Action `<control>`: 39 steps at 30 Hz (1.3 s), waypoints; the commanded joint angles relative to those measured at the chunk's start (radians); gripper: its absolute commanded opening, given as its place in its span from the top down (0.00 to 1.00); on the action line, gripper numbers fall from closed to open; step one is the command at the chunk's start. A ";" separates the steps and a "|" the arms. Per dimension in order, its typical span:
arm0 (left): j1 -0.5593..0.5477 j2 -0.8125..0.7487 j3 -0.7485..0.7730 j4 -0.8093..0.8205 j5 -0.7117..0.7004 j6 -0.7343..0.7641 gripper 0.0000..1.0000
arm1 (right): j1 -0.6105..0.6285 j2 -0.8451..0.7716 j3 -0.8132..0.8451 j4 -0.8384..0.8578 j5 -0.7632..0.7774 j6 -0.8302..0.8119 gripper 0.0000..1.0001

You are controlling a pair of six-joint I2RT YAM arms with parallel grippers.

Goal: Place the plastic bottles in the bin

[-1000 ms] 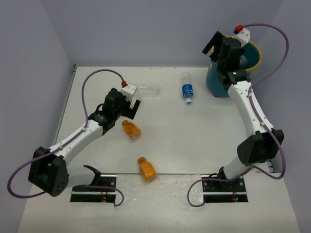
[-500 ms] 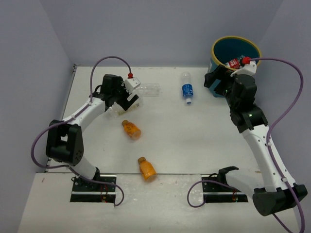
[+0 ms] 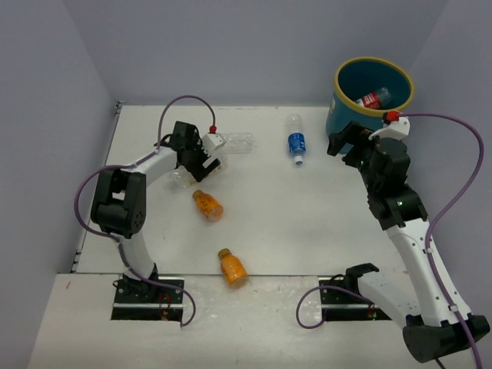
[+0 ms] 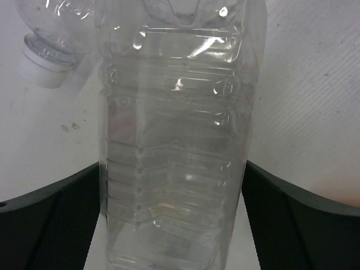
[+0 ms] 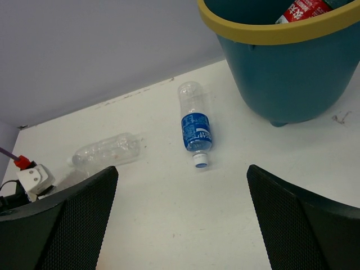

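My left gripper (image 3: 200, 161) is open, its jaws on either side of a clear plain bottle (image 4: 174, 140) that lies on the table (image 3: 307, 223); in the top view the bottle shows at the gripper's near-left side (image 3: 181, 178). A second clear bottle (image 3: 238, 142) lies just beyond it, its white cap (image 4: 39, 66) in the left wrist view. A blue-labelled bottle (image 3: 296, 143) lies mid-back. Two orange bottles (image 3: 207, 205) (image 3: 232, 267) lie nearer. The teal bin (image 3: 346, 127) holds the red-labelled bottle (image 3: 374, 98). My right gripper (image 3: 344, 144) is open and empty, in front of the bin. No green bottle shows.
The bin's yellow rim (image 5: 253, 34) and wall fill the right wrist view's upper right, with the blue-labelled bottle (image 5: 196, 132) and the second clear bottle (image 5: 107, 152) on the table ahead. Grey walls close the table's back and sides.
The right gripper has drawn back from over the bin, leaving the red-labelled bottle inside. The left gripper has come down and settled around the clear bottle.
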 commanded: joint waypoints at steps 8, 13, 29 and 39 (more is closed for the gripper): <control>0.024 -0.059 0.044 -0.049 0.091 0.047 0.35 | 0.003 0.003 -0.001 0.007 -0.003 -0.007 0.01; 0.024 -0.213 0.046 -0.034 0.144 0.046 0.47 | 0.003 0.000 -0.005 0.006 -0.113 -0.035 0.01; -0.118 -0.609 -0.250 0.747 0.753 -0.764 0.60 | 0.119 0.050 -0.163 0.453 -1.168 -0.119 0.01; -0.350 -0.611 -0.412 1.015 0.875 -0.980 0.62 | 0.185 0.109 -0.215 0.560 -1.227 -0.210 0.01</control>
